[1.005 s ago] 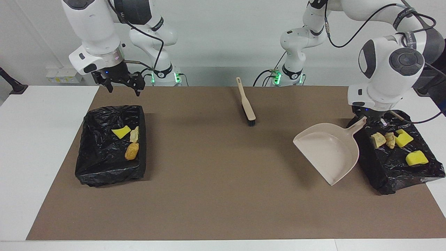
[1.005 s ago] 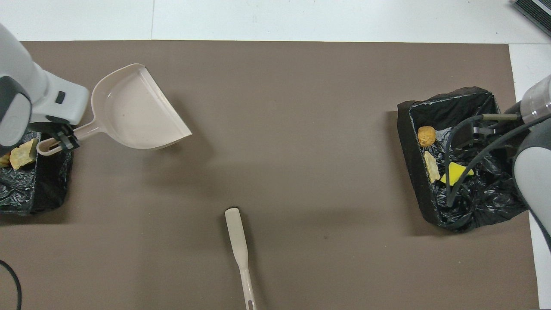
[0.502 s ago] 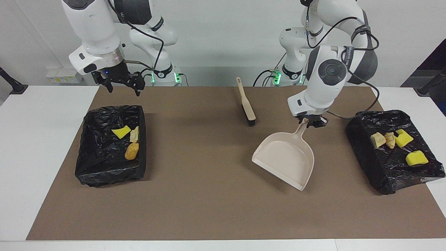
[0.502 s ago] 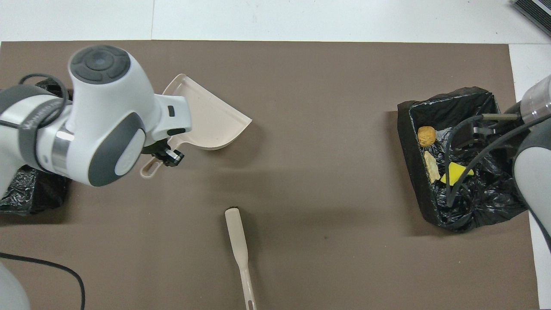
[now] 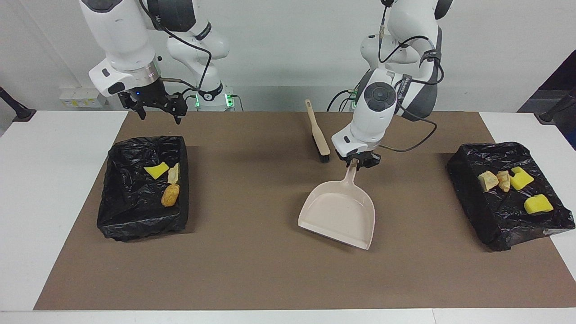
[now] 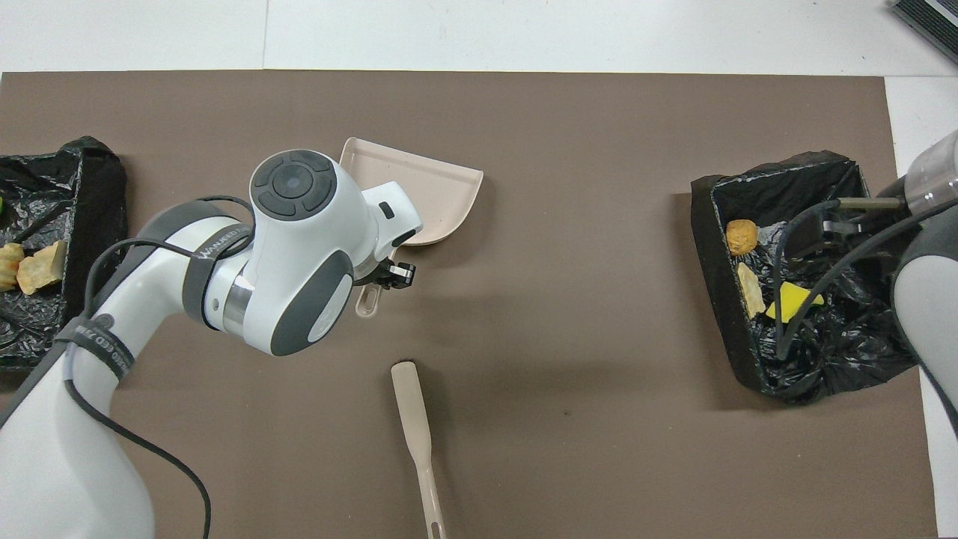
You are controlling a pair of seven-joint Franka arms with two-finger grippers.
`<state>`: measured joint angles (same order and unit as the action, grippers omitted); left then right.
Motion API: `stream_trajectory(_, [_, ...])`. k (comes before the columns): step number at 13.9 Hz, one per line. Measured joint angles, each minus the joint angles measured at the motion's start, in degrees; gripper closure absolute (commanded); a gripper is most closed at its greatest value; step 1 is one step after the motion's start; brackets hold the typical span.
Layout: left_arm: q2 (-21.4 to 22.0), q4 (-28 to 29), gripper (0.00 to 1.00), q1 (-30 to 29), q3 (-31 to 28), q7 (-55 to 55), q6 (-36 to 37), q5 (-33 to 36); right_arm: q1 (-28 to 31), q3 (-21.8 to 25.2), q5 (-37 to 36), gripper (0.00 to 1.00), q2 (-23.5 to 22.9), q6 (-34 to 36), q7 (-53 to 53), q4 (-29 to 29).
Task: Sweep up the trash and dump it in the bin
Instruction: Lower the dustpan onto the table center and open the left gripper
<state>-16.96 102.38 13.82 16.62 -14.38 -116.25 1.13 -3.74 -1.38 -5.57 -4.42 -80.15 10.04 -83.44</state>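
Dustpan point(image 5: 338, 215), beige plastic, handle pinched in left tool point(image 5: 358, 161) over brown mat point(image 5: 252, 270) mid-bench; right tool point(image 5: 155, 107) wide, idle over black-lined bin point(image 5: 135, 220).

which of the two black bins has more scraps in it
The bin at the left arm's end of the table: four scraps lie in it, two yellow and two pale, while the bin at the right arm's end has three.

A plain white wall point(image 5: 279, 49) closes the scene at the robots' end. The white table point(image 5: 49, 180) carries a brown mat point(image 5: 252, 274) that covers most of it, leaving white strips at both ends and along the edge farthest from the robots. A white socket box point(image 5: 81, 96) sits low on the wall near the right arm's corner. Light is even and soft
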Motion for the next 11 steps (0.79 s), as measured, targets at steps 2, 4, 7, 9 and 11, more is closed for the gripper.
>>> stream_trajectory(2, [-0.8,2.1,0.75,1.0,0.0,-3.0,-4.7,-0.2,0.0,0.0,0.0,0.0,0.0,0.0,0.0,0.0])
stream_trajectory(4, [-1.1,3.4,0.0,1.7,0.0,-5.6,-6.9,-0.3,0.0,0.0,0.0,0.0,0.0,0.0,0.0,0.0])
stream_trajectory(7, [-0.5,3.4,0.0,1.6,-0.4,-6.7,-6.8,-0.8,0.0,0.0,0.0,0.0,0.0,0.0,0.0,0.0])
stream_trajectory(9, [1.2,2.5,0.0,1.4,-1.0,-6.9,-5.6,-0.9,0.0,0.0,0.0,0.0,0.0,0.0,0.0,0.0])
stream_trajectory(11, [3.5,0.3,0.0,-0.3,-1.6,-6.5,-1.1,-1.0,0.0,0.0,0.0,0.0,0.0,0.0,0.0,0.0])
